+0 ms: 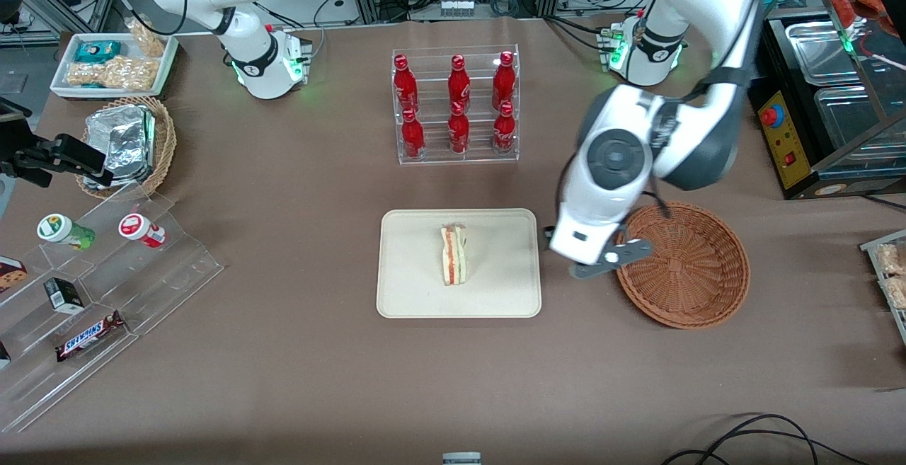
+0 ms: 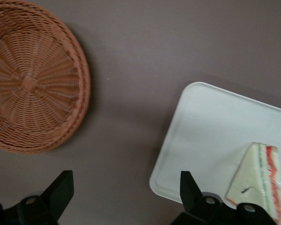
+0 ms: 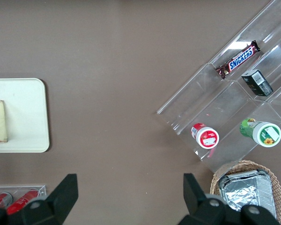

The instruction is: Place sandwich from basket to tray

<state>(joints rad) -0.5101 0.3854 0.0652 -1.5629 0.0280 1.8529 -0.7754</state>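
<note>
- Sandwich resting on the tray, near its middle, standing on a cut edge with the orange-red and green filling layers showing; nothing touches it.
- Basket on the counter just beside the tray, toward the working arm's end; its woven floor is bare, with no item left inside.
- End effector hanging above the strip of counter between basket and tray, fingers spread wide apart with nothing between them, as the left wrist view makes plain.
- Judged state of the task: the transfer looks complete, since the sandwich lies wholly within the tray's low rim and the basket holds nothing.
- Risk one: a low sweep of the open fingers toward the tray could clip the sandwich, which stands narrow and tall and would probably topple or shed its layers.
- Risk two: a descent where the arm now hangs could catch the basket's rim or the tray's edge, both close under the wrist, and drag either across the counter.
- Risk three: a retreat toward the arm's base that stays low might brush the bottle rack, which stands farther from the front camera than the tray; rising first would likely avoid it.
</note>
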